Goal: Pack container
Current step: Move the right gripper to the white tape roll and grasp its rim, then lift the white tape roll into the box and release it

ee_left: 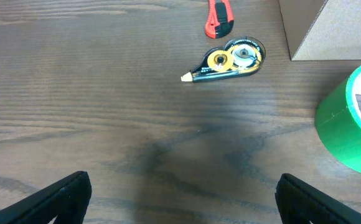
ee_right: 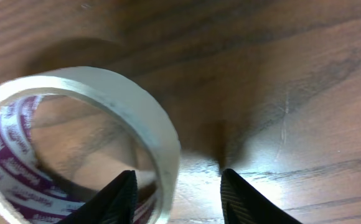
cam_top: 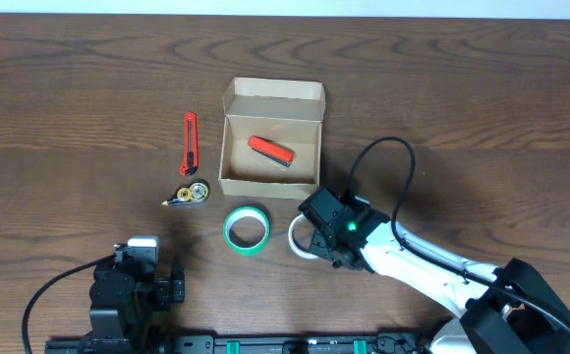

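**Q:** Where is the container?

**A:** The open tan container sits in the middle of the desk, with its flap lid on the far side. The right gripper is just in front of the container's near-right corner. The left gripper is well apart from it, near and to the left.

**Q:** And the jaws?

**A:** The right jaws are apart, straddling the wall of a white tape roll. The left jaws are spread wide over the desk.

Container, cutter, green tape on table
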